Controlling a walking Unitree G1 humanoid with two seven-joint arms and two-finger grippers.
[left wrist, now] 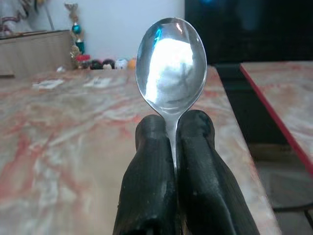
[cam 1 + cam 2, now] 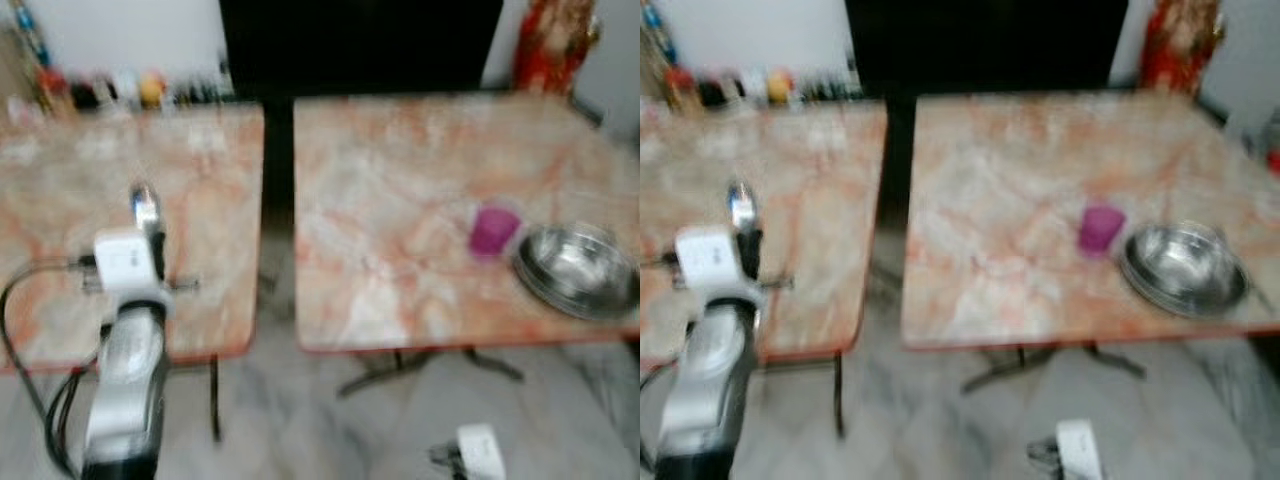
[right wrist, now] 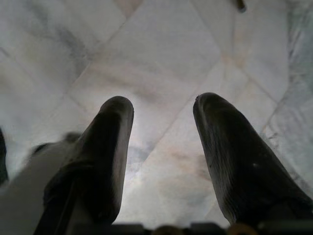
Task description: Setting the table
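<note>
**Left eye view: spoon in hand, place setting on the other bench**

Left eye view is blurred, so I read it coarsely. Two marble-patterned benches fill the frame: the left bench (image 2: 60,200) under my raised arm and the right bench (image 2: 400,210) across a dark gap. Toward the right edge of the frame sits a steel bowl (image 2: 575,268) with a purple cup (image 2: 494,229) just beside it. My left gripper (image 1: 168,142) is clenched on the neck of a spoon (image 1: 171,63), bowl end upright, over the left bench at lower left. My right gripper (image 3: 161,147) hangs released over the floor (image 3: 156,49).

I judge the spoon belongs beside that bowl. I'd keep the clamp firm, bring it across the gap, level the spoon low over bare bench near the bowl, clear of the cup, then release.
</note>
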